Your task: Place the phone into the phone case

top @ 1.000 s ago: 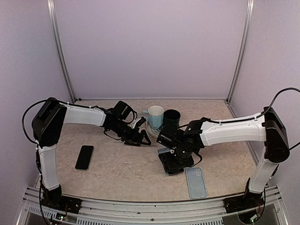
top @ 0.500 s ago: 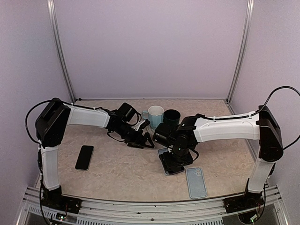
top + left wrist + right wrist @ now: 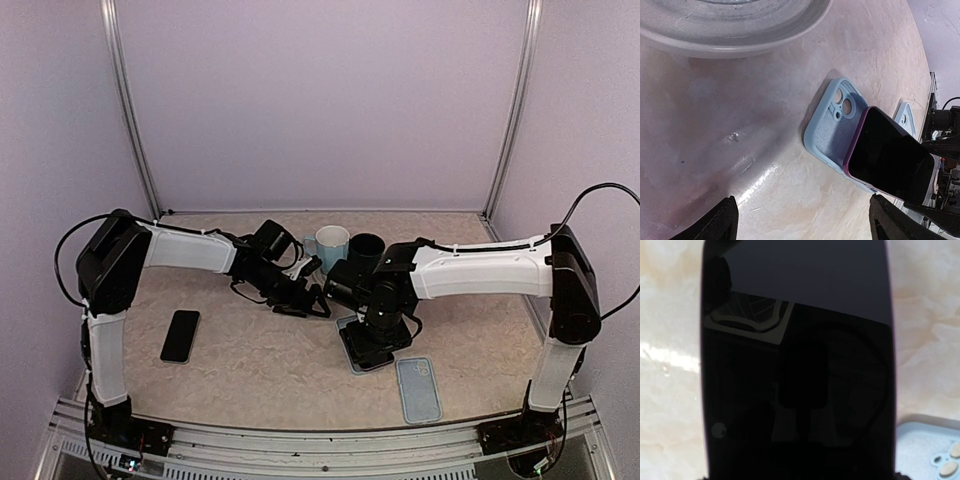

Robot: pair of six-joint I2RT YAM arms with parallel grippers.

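1. Two tools are at work. The right tool (image 3: 374, 326) grips the phone (image 3: 887, 160) by one end, so the phone sits tilted over the case (image 3: 832, 128). The free end is low and the gripped end is raised. I read this as an angled entry so that one edge seats first. I cannot tell whether the phone touches the case yet.
2. The case lies open side up on the table (image 3: 740, 130). Its camera holes are clear of the phone, and the phone is not yet seated.
3. The left tool (image 3: 803, 201) is wide and empty, low over the table just beside the hole end of the case. It is probably waiting to steady the case or press the phone down.
4. The left wrist view alone shows the tilt and the overlap. The top view shows only a dark block over the case with a sliver of blue.
5. In the right wrist view the screen fills the frame and no fingers show. A blue case corner sits at the lower right, and I cannot tell which case it belongs to.
6. The top view shows these:
   - a spare phone (image 3: 181, 335) well left of the case
   - a spare case (image 3: 418, 390) near it on the right
   - two mugs (image 3: 330, 245) behind it
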